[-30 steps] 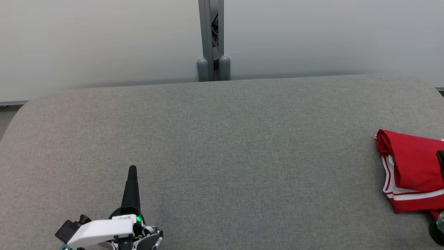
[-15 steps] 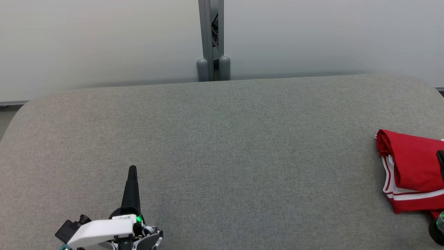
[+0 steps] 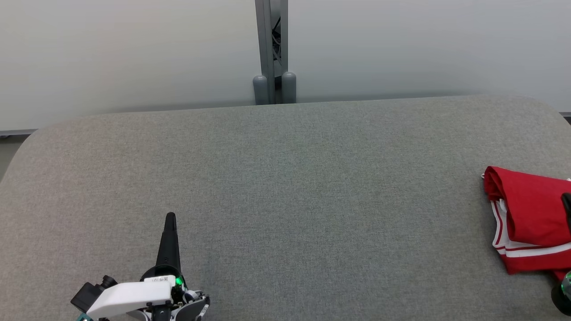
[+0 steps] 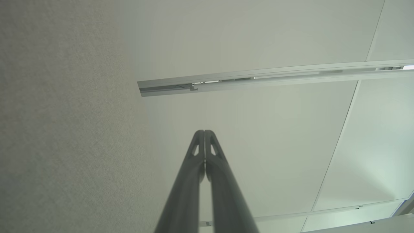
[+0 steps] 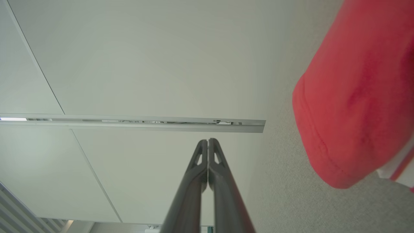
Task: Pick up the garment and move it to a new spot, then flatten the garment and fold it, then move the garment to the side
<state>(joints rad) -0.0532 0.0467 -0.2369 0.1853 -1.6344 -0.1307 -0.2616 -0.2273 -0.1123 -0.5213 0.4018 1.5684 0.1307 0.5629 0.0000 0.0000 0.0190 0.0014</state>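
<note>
A folded red garment (image 3: 531, 218) with white stripes lies at the right edge of the grey padded table (image 3: 285, 187). In the right wrist view the red garment (image 5: 355, 94) bulges at the right, beside my fingers. My right gripper (image 5: 208, 141) is shut with nothing in it; in the head view just a dark sliver of it (image 3: 567, 203) shows over the garment at the frame's edge. My left gripper (image 3: 170, 217) rests at the lower left, far from the garment, fingers pointing up. In its own wrist view the left gripper (image 4: 204, 132) is shut and empty.
A grey post (image 3: 272, 49) with two rounded feet stands behind the table's far edge against a pale wall. The table's rounded corners show at the far left and far right. Broad bare felt stretches between the two grippers.
</note>
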